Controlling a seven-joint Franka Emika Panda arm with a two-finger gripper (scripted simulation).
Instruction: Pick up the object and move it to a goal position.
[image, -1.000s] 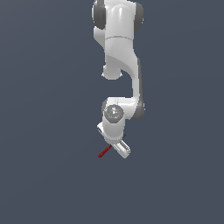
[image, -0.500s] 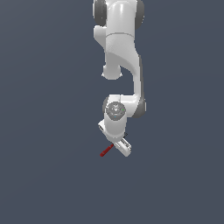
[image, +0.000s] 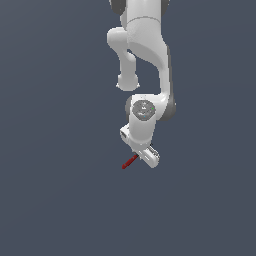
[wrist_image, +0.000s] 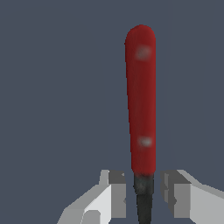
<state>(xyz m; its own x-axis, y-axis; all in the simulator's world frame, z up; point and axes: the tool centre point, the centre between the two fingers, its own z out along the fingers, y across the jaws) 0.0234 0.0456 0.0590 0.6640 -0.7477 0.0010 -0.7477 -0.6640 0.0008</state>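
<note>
A: While the white jointed robot arm (image: 145, 55) hangs down from the top edge of the exterior view, what changed from a second ago?

B: The arm has shifted: the hand is higher and a little further right than in the earlier frames. The slim tool with red handle and black head (image: 130, 161) sticks out of the gripper (image: 145, 156) toward the exterior view's lower left, same angle as before.

A: Gripper state?

B: Wrist view shows the two pale grey fingers (wrist_image: 114, 192) on either side of the tool's black neck, close in on it. A thin gap shows on each side, so can't tell for sure that the pads touch. The tool is off any surface and stays with the hand, so it reads as clamped on the black end, with the red handle (wrist_image: 141, 100) projecting straight out beyond the fingertips.

A: Counter edges, corners?

B: Can't tell. Both views show only flat dark blue-grey background (image: 50, 200), no counter edge or corner visible, no shadow under the tool.

A: Open room?

B: Nothing else is drawn around the gripper in either view: open background on the exterior view's left, right and below. Only the arm's own links sit above the hand.
</note>
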